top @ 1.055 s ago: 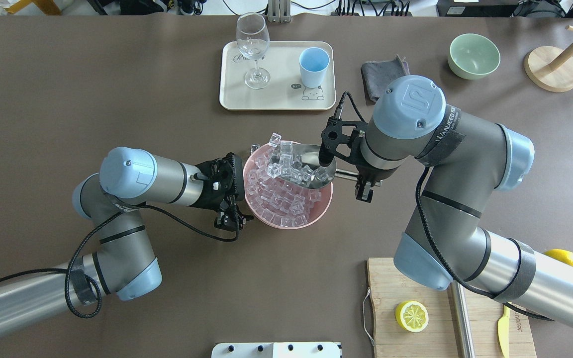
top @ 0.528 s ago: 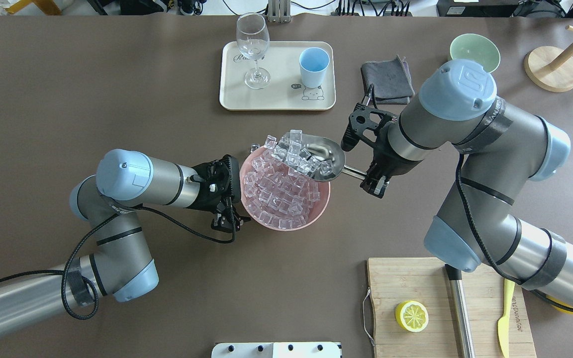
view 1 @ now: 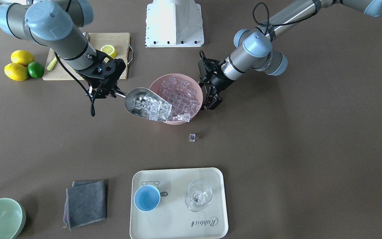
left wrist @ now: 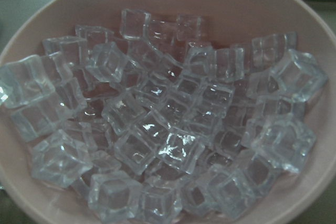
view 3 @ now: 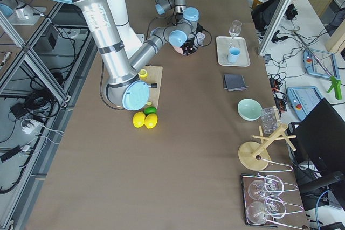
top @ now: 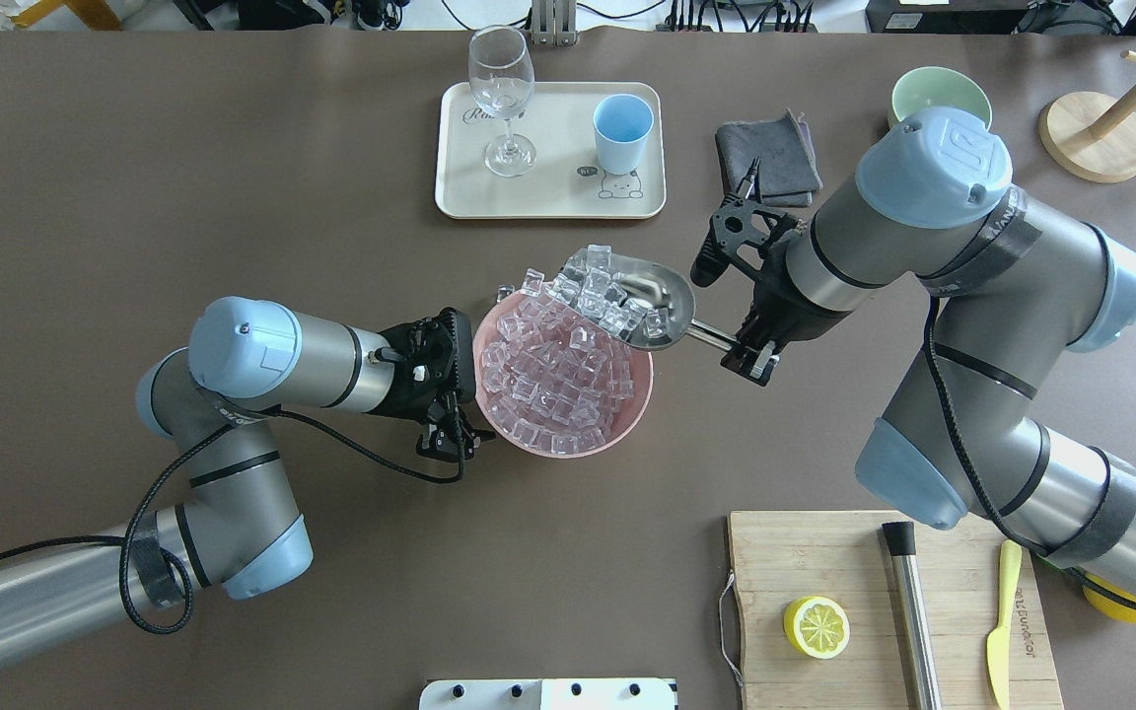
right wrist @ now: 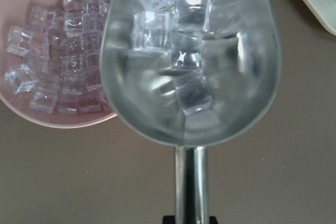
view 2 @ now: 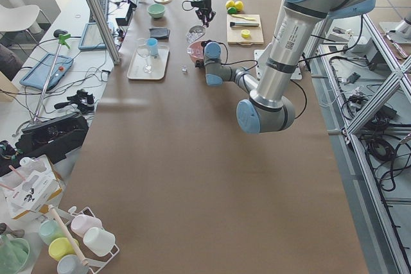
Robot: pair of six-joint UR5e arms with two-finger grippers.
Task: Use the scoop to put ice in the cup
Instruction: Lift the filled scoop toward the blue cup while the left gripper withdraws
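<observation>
My right gripper [top: 753,357] is shut on the handle of the silver scoop [top: 662,306]. It holds the scoop just above the pink bowl's far right rim. The scoop is heaped with ice [top: 593,284], which also shows in the right wrist view [right wrist: 178,51]. More ice [left wrist: 168,129] fills the pink bowl [top: 627,419]. My left gripper [top: 450,436] is at the bowl's left rim and is wide open. The light-blue cup [top: 623,131] stands empty and upright on the cream tray [top: 548,197], beyond the bowl. One loose cube [view 1: 192,137] lies on the table.
A wine glass [top: 501,94] stands on the tray left of the cup. A grey cloth [top: 768,158] and a green bowl [top: 941,89] lie at the far right. A cutting board [top: 824,562] holds a lemon half, a steel cylinder [top: 913,611] and a yellow knife.
My right arm has raised the loaded scoop out of the bowl and drawn it toward the far right. The bowl and left gripper have shifted slightly left.
</observation>
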